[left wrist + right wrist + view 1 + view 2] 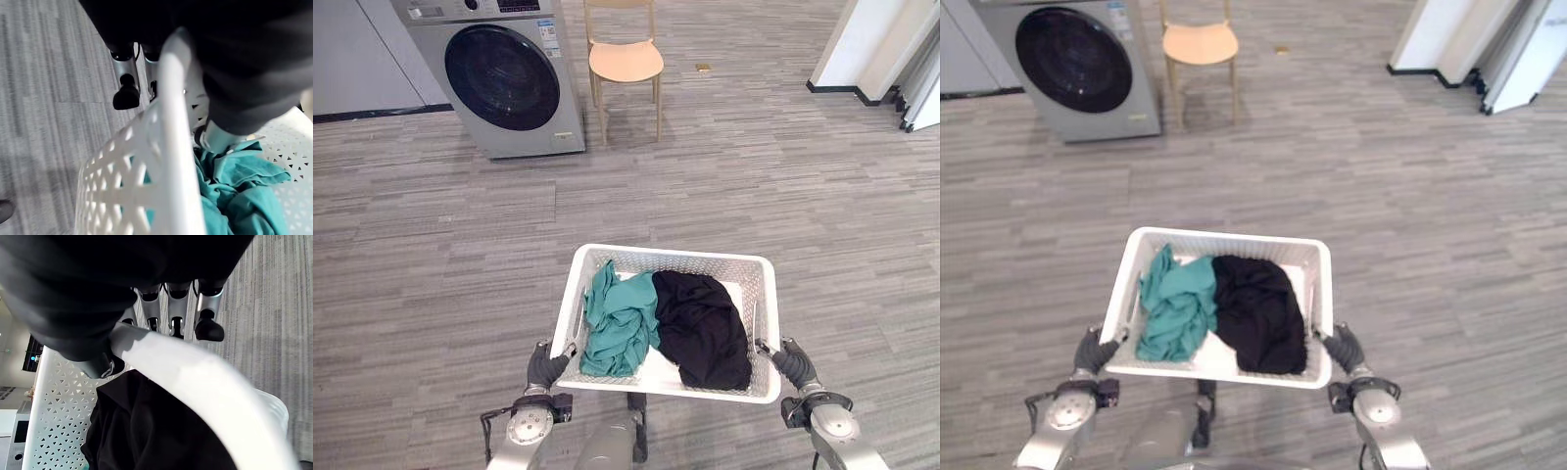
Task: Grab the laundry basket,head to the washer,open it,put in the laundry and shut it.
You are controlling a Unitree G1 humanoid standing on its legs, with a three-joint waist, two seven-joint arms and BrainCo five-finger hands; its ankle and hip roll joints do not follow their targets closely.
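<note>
Both hands are clamped on the basket [759,269] rim. In the right wrist view the fingers [177,308] hook down outside the rim while the thumb presses from inside, beside the black garment [146,431]. The left wrist view shows the same hold: fingers [124,73] outside the rim, thumb inside above the teal garment [234,196].

In the left eye view the left hand [546,368] sits at lower left on the basket's near corner and the right hand [793,362] at lower right. The basket is lower centre, teal [619,318] left and black [705,328] right.

The grab looks done; the step in hand is carrying it to the washer [499,73], upper left, door shut, well apart from the basket. Next calls for walking forward and left, keeping the load level, with the chair [625,61] just beside the washer to avoid.

The eye views give the route and washer; the wrist views alone show how fingers and thumbs wrap the rim.
</note>
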